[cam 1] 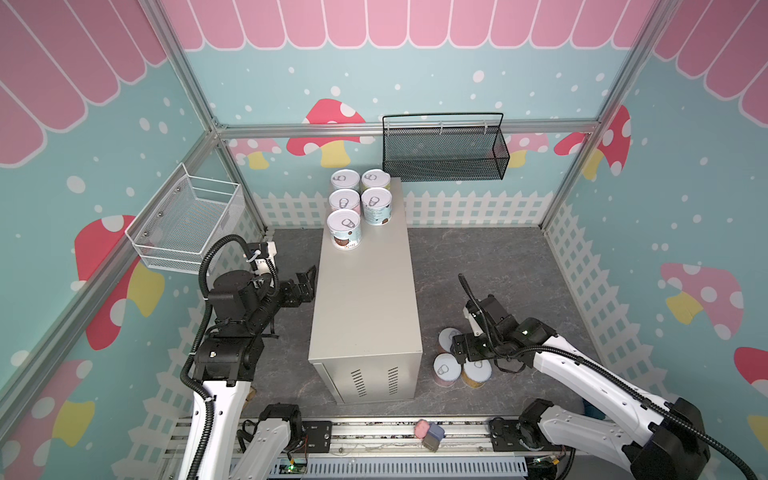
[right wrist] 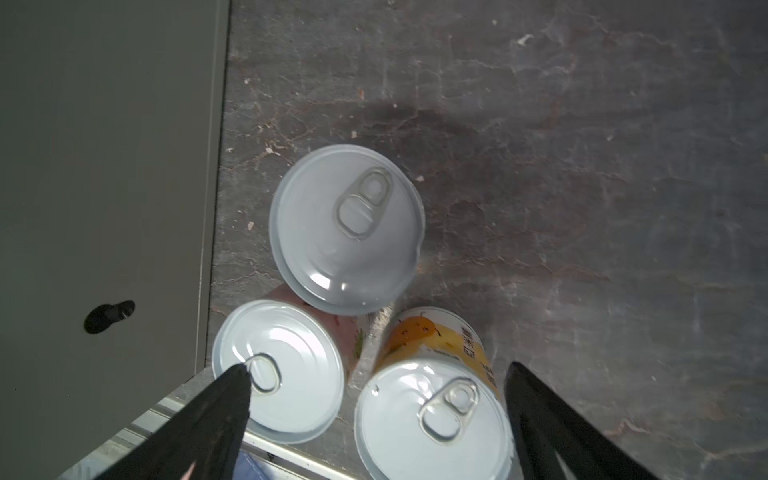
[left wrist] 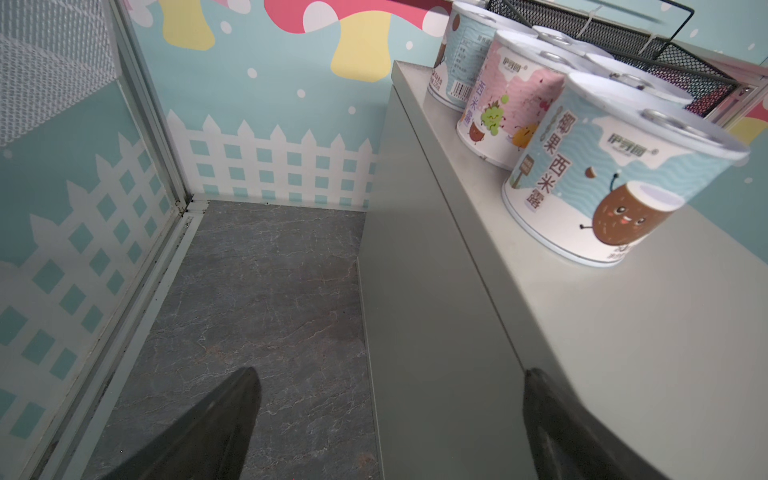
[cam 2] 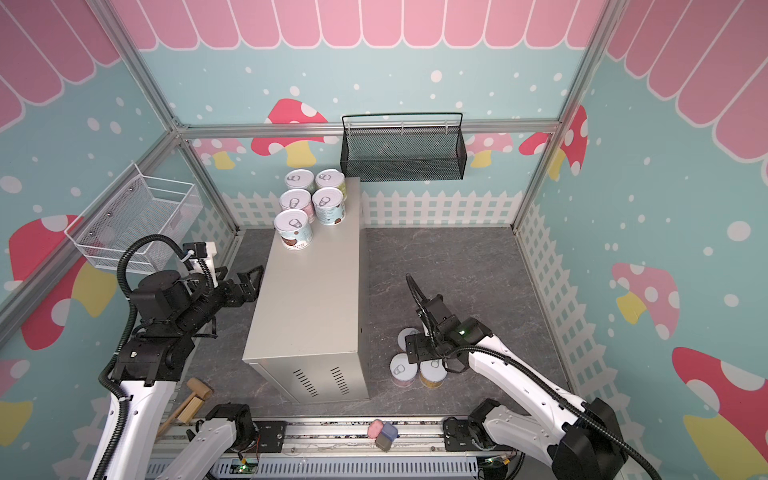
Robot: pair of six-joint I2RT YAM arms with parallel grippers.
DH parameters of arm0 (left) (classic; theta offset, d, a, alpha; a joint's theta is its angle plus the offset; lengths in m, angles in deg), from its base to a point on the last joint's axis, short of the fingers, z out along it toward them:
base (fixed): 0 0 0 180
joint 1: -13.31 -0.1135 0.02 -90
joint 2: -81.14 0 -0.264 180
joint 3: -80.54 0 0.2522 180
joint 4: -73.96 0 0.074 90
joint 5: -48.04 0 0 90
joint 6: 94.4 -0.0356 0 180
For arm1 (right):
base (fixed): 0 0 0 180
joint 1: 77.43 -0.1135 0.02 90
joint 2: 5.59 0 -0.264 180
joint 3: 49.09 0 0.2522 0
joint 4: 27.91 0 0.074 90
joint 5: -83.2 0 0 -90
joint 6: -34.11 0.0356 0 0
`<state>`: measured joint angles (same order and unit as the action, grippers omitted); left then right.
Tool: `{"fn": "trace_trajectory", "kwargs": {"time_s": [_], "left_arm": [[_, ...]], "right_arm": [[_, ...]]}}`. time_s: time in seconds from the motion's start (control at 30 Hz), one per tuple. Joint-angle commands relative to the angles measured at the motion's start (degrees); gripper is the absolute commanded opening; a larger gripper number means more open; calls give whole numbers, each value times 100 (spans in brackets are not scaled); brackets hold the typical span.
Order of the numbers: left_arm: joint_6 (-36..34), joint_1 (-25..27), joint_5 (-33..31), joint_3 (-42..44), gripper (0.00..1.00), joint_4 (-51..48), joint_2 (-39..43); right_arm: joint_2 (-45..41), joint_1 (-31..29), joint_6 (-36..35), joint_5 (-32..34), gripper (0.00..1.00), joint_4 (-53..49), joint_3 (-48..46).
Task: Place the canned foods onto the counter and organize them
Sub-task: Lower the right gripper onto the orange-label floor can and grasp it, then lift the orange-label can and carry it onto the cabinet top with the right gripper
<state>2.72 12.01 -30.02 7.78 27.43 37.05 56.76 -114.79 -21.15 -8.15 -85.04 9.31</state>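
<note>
1. The tall beige-grey metal box serving as the surface (cam 1: 365, 299) carries five short pastel-labelled cans (cam 1: 344, 202) with silver pull-tab lids. They are packed two abreast at its far end, so the bare near stretch looks reserved for the rest.
2. Three more cans stand upright in a tight cluster on the dark grey marbled floor (cam 1: 498, 270), just beside the surface's right wall.
3. The right claw (right wrist: 379, 368) hangs over that cluster with its fingers spread apart, gripping nothing. One fingertip overlaps the lid of the pink-labelled can (right wrist: 278, 370). The yellow-orange can (right wrist: 432, 415) sits between the fingers. The third can (right wrist: 347, 228) lies just beyond and is the likely pick.
4. The left claw (left wrist: 392, 372) is spread and empty at the surface's left edge, near the blue coconut-print can (left wrist: 615, 183), seemingly parked clear.
</note>
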Motion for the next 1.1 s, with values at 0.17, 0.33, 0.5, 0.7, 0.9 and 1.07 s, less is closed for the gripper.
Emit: {"fn": "trace_trajectory", "kwargs": {"time_s": [0.17, 0.33, 0.5, 0.7, 0.9, 1.07], "left_arm": [[22, -91, 168, 99, 99, 47, -29], [62, -104, 238, 133, 100, 86, -33], [71, -142, 269, 135, 99, 118, -46], [86, -157, 310, 138, 99, 139, -83], [107, -170, 331, 158, 99, 165, -101], [110, -169, 354, 161, 99, 184, -135]], "right_arm": [[743, -175, 130, 512, 98, 836, -91], [1057, -236, 138, 548, 99, 1224, -90], [1331, -302, 248, 460, 99, 1648, -226], [1491, -350, 263, 782, 91, 1762, -250], [1640, -359, 187, 891, 82, 1836, -258], [1389, -366, 22, 1103, 66, 1714, -153]]}}
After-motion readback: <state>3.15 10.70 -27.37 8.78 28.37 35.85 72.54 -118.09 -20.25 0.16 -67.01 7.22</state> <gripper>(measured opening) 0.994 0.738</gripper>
